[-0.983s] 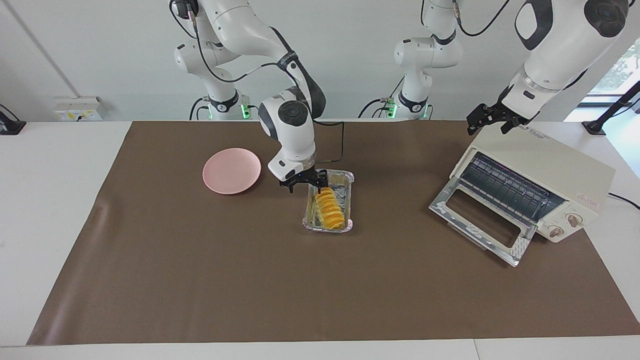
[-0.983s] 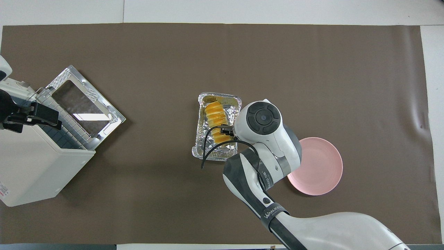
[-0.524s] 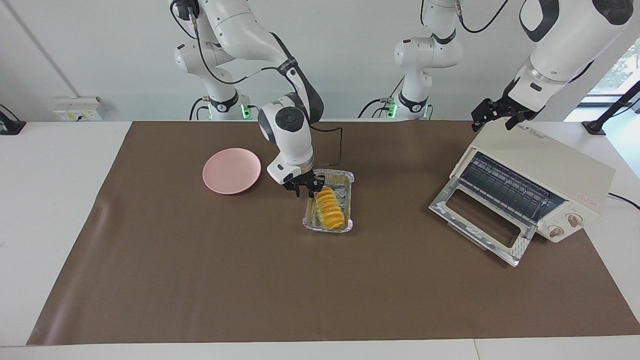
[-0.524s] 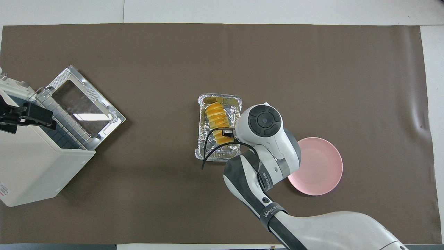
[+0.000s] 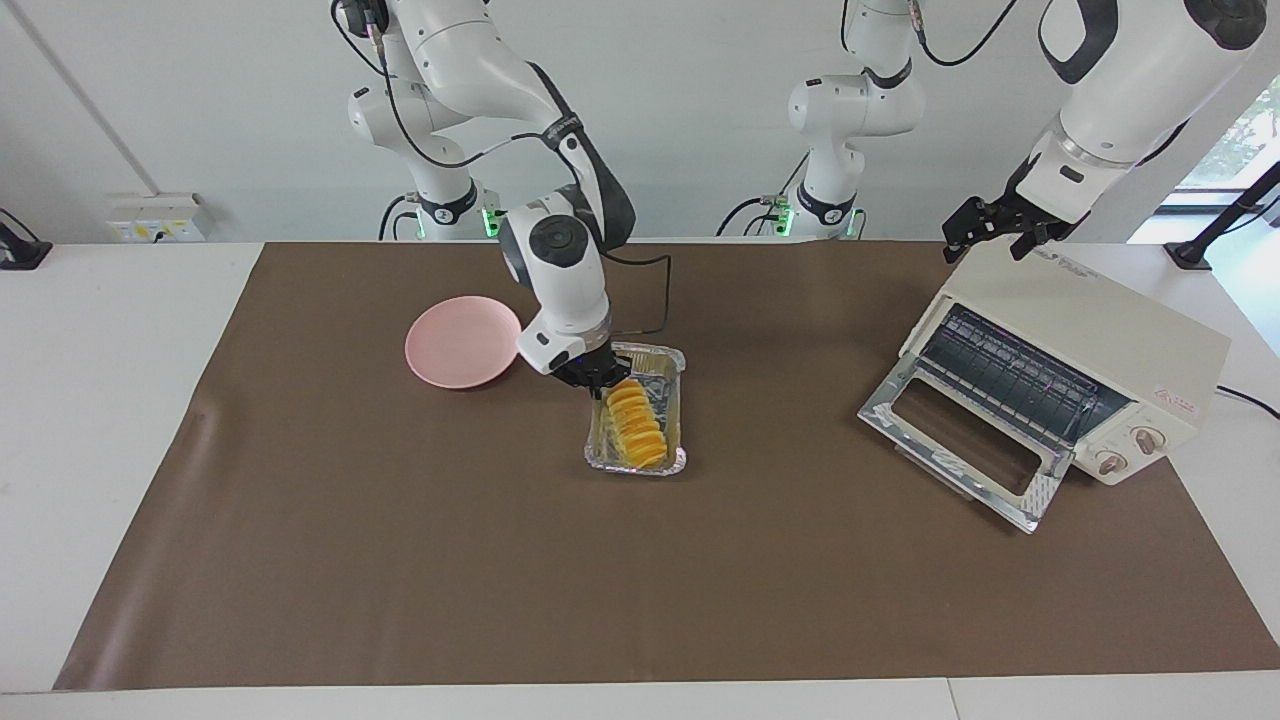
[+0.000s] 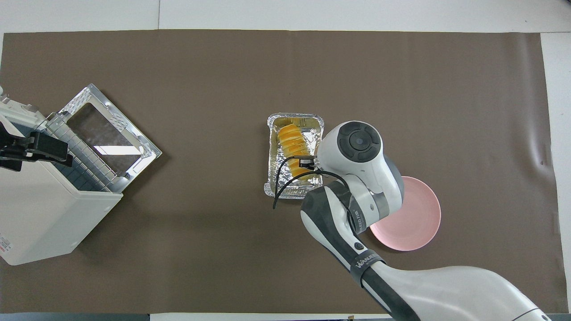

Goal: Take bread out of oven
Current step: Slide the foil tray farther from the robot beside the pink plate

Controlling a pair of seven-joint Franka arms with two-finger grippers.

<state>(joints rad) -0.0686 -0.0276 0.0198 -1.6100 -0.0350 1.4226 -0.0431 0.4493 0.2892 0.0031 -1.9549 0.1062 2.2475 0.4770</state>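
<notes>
Already the bread (image 5: 633, 423) lies outside the oven (image 5: 1075, 372), resting in a foil tray (image 5: 637, 464) mid-table. The right gripper (image 5: 598, 378) is down at one long side of the tray, jaws pressed together there; whether they pinch the loaf's end or the foil rim cannot be told. The loaf lies alongside those jaws. A pink plate (image 5: 463, 341) sits just beside them, likely the destination. The left gripper (image 5: 990, 232) waits with jaws spread over the oven's top, its dropped door (image 5: 958, 438) below.
</notes>
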